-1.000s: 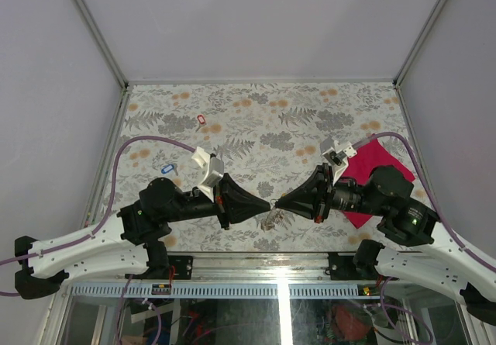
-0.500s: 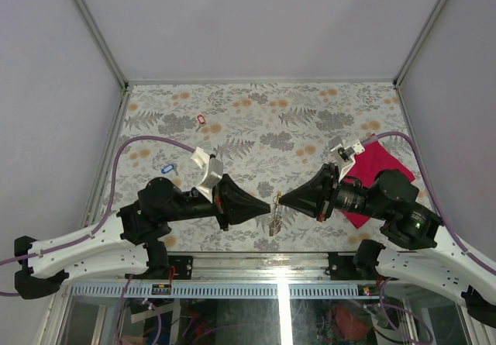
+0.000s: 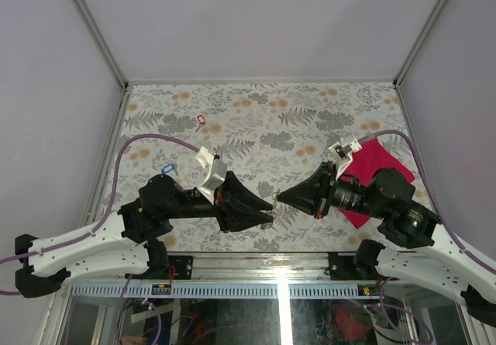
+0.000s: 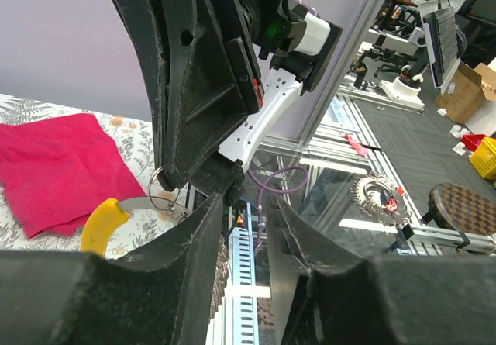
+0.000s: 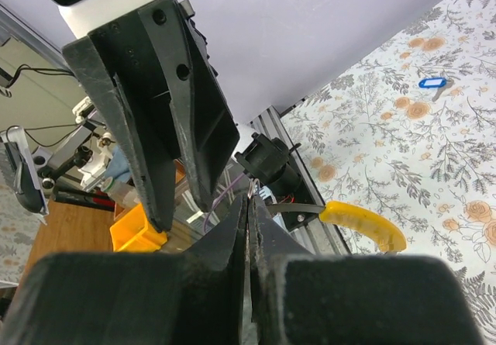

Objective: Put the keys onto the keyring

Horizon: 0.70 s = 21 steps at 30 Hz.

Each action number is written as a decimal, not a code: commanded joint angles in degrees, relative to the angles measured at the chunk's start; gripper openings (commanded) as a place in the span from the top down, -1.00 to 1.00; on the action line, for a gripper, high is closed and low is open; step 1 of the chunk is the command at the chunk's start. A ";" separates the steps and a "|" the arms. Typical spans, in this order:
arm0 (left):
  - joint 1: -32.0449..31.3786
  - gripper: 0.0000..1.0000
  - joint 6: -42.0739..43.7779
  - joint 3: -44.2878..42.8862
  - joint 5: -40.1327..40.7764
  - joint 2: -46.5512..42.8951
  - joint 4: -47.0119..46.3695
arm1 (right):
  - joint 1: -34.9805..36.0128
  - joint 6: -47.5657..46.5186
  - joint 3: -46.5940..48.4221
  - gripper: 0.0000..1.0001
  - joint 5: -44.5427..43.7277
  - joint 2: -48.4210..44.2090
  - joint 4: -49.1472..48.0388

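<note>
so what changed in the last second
The left hand opened and let go; the keyring with the yellow key now hangs from the right hand, shut on it. Red key, blue key and cloth stayed put.

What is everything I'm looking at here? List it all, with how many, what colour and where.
table: one, grey and orange floral top, under everything.
cloth: one, magenta, right side of the table, partly under the right arm.
red key: one, lying at the far left of the table.
blue key: one, on the table beside the left arm.
yellow key: one, up in the air, its blade reaching the keyring.
keyring: one, silvery, at the right claw's tip.
left claw: one, black, open, next to the keyring.
right claw: one, black, shut on the keyring.
</note>
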<state>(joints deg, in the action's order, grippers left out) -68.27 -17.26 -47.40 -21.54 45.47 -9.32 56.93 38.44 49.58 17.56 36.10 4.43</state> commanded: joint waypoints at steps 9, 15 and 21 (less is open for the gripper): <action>-0.46 0.40 1.49 -1.64 5.76 -4.24 1.74 | -0.24 -13.14 0.80 1.00 5.52 -3.26 -4.19; -0.48 0.27 1.61 -2.27 6.30 -4.06 1.94 | -0.23 -16.93 -1.96 1.00 10.24 -4.49 -12.27; -0.41 0.23 0.90 -3.25 4.01 -2.26 -0.71 | -0.20 -19.56 -5.31 1.00 13.06 -5.44 -20.04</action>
<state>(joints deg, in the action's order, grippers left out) -68.27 -16.64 -48.10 -16.67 42.57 -6.76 56.93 22.65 44.95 27.11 31.27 -5.21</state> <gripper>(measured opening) 0.378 0.010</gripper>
